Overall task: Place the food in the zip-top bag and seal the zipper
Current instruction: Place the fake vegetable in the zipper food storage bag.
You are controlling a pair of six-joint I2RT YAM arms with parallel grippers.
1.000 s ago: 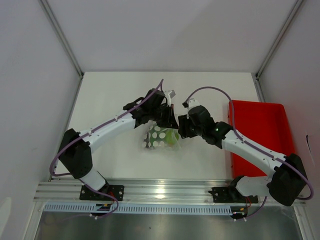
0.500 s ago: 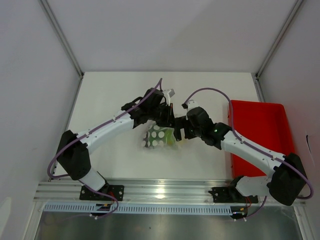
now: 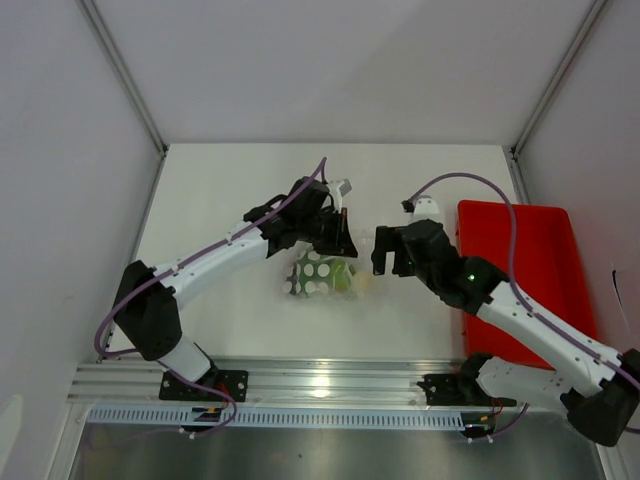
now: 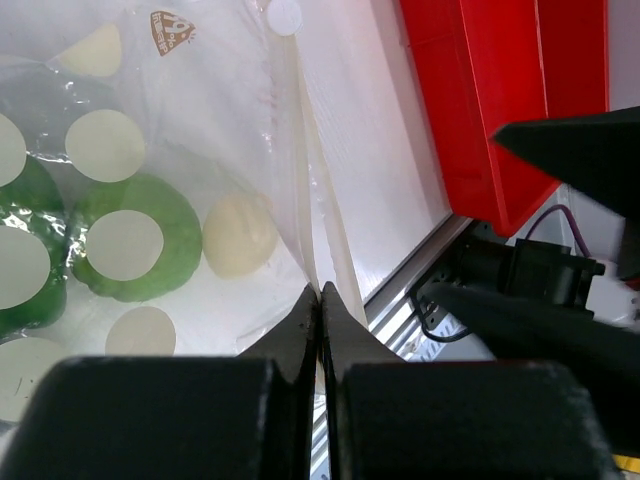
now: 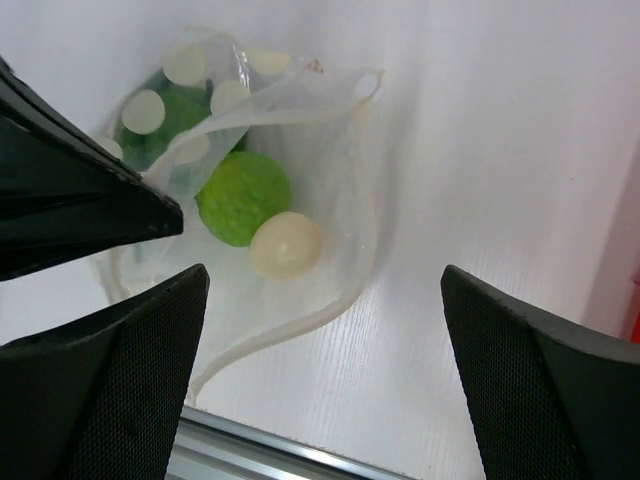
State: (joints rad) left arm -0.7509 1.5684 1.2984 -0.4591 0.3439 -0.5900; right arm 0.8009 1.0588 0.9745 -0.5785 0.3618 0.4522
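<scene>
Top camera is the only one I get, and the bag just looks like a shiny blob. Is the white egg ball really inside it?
Observer: Yes. The right wrist view shows the whitish ball inside the zip-top bag, touching the bright green piece.
Operator: Is the left hand pinching anything?
Observer: In the left wrist view, the left gripper is shut on the zipper at the bag's mouth edge.
Operator: So is it all zipped up?
Observer: It looks not. In that same view the zipper shows as two strips that spread apart toward the pinch, so the mouth seems open there.
</scene>
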